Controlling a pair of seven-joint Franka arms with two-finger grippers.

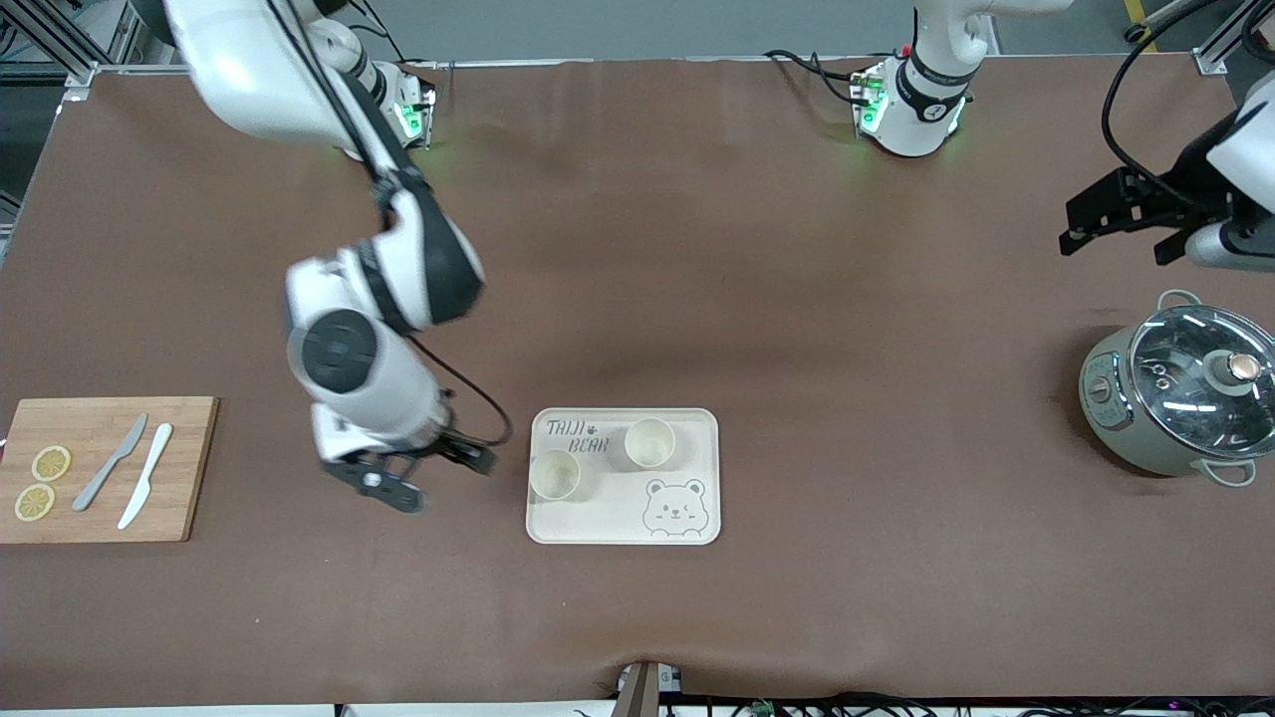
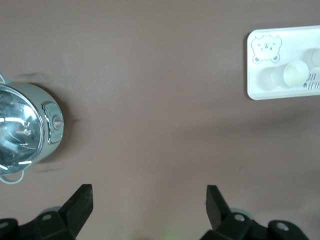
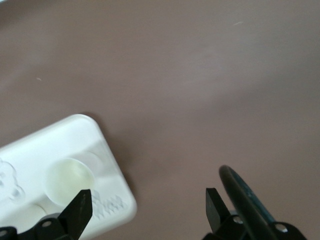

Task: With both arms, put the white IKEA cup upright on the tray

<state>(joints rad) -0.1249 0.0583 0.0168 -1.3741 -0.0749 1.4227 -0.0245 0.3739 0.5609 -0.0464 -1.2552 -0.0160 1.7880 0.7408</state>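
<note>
I watched from a high front camera facing the arms; both wrist cameras looked down at the table, sharing the tray (image 1: 697, 428) (image 2: 260, 85) (image 3: 30, 145).

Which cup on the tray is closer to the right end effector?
The cup at the tray's edge toward the right arm's end, beside the open right end effector; the other cup sits by the lettering.
</note>
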